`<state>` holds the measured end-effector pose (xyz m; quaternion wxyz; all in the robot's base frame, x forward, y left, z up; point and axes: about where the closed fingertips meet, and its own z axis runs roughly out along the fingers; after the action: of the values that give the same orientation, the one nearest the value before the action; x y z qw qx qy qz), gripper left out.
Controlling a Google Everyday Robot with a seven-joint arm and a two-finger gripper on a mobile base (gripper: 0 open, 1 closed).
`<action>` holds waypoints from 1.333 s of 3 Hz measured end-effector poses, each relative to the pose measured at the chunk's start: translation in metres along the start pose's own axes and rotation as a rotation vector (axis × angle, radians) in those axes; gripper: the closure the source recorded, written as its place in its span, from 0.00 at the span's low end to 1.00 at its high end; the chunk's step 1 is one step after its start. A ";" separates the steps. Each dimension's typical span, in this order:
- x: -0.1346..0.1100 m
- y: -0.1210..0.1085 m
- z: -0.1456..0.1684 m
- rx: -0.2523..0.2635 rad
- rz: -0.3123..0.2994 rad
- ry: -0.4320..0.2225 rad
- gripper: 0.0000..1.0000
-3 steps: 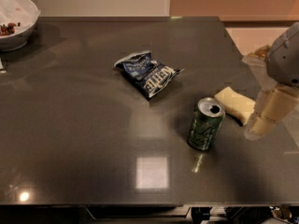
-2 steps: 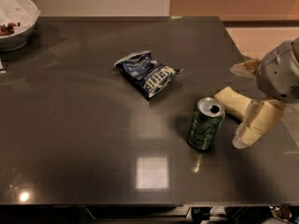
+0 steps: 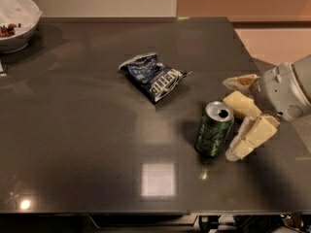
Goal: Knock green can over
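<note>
The green can point(image 3: 214, 129) stands upright on the dark table point(image 3: 97, 144), right of centre, with its silver top and tab hole showing. My gripper point(image 3: 231, 119) reaches in from the right edge on a white arm point(image 3: 290, 91) and is open. Its lower finger point(image 3: 251, 137) is just right of the can, almost touching its lower side. Its upper finger point(image 3: 241, 81) is farther back. A pale yellow sponge block point(image 3: 240, 104) lies between the two fingers, right behind the can.
A blue chip bag point(image 3: 153, 75) lies left and behind the can. A white bowl point(image 3: 14, 21) with some food sits at the far left corner. The table's right edge runs just past the arm.
My gripper has moved left and slightly forward toward the can, and its lower finger now sits right beside it. The can has stayed upright in place.
</note>
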<state>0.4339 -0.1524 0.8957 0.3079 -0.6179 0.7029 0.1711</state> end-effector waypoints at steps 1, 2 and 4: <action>-0.003 0.002 0.010 -0.029 0.006 -0.076 0.00; -0.009 0.007 0.018 -0.060 -0.004 -0.128 0.18; -0.022 0.018 0.023 -0.102 -0.009 -0.148 0.65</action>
<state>0.4226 -0.1182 0.8896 0.3277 -0.6218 0.6658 0.2504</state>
